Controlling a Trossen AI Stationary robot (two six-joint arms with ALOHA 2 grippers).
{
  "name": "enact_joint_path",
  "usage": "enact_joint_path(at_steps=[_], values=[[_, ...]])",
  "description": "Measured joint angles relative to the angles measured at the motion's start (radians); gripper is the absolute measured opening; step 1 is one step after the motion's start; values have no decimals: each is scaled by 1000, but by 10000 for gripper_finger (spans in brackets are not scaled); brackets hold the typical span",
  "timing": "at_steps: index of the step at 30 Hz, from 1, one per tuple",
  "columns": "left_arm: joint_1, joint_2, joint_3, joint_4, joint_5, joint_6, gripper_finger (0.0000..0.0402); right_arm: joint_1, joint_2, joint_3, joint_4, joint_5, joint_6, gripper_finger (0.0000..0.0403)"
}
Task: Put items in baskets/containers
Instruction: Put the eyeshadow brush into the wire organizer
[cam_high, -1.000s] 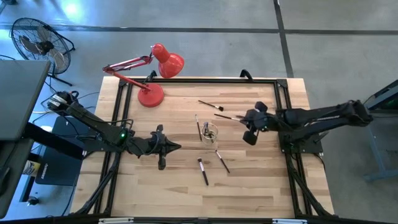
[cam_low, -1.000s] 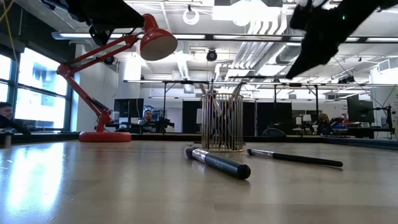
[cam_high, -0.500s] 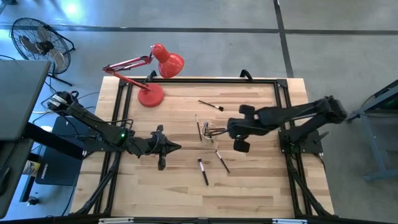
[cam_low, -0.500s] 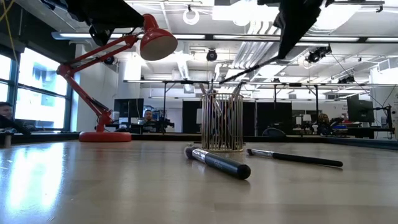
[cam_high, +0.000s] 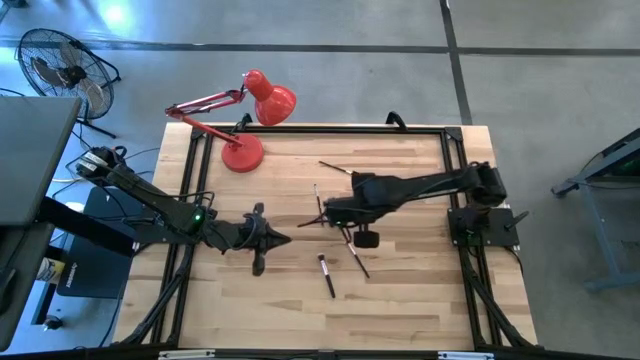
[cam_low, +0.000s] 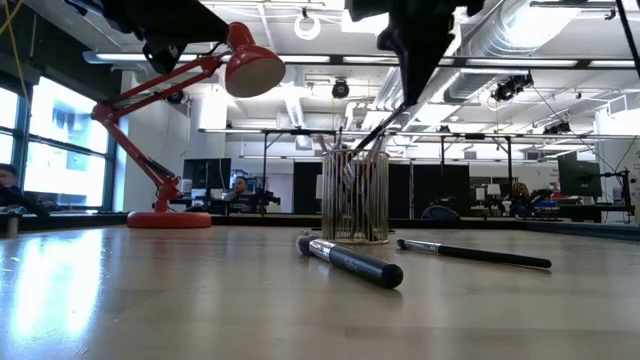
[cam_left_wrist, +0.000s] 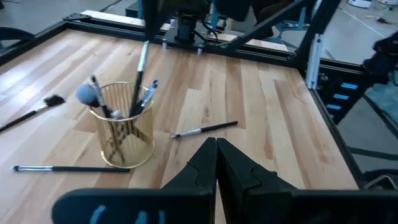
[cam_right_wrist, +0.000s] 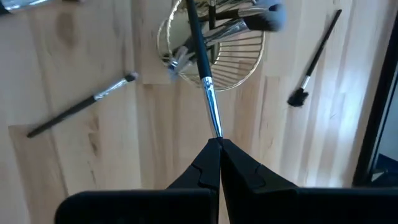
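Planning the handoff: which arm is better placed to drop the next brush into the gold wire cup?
Right. The right gripper is shut on a dark-handled brush angled over the gold wire cup; the left gripper rests shut, apart from it.

The right arm reaches from the right side across to the middle of the tabletop, its right end effector (cam_right_wrist: 214, 144) pointed downward with both fingers pressed together, pinching the end of a thin makeup brush (cam_right_wrist: 200, 59). The left arm stretches in high above the table from the left side, its left end effector (cam_left_wrist: 216, 144) closed and holding nothing.
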Motion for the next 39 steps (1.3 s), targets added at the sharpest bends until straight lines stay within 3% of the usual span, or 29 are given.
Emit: enact_joint_path(at_steps=[10, 21, 26, 32, 39], values=[[0, 0, 0, 0, 18, 0, 1, -27, 50, 16, 44, 39, -30, 11], [0, 0, 0, -2, 18, -1, 1, -27, -22, 17, 63, 41, -15, 104], [0, 0, 0, 0, 17, 0, 1, -18, -91, -3, 12, 66, 83, 122], [0, 0, 0, 0, 15, 2, 1, 41, -326, -237, 91, 171, 229, 115], [0, 0, 0, 0, 7, 2, 1, 146, -671, -648, 336, 172, 448, 114]])
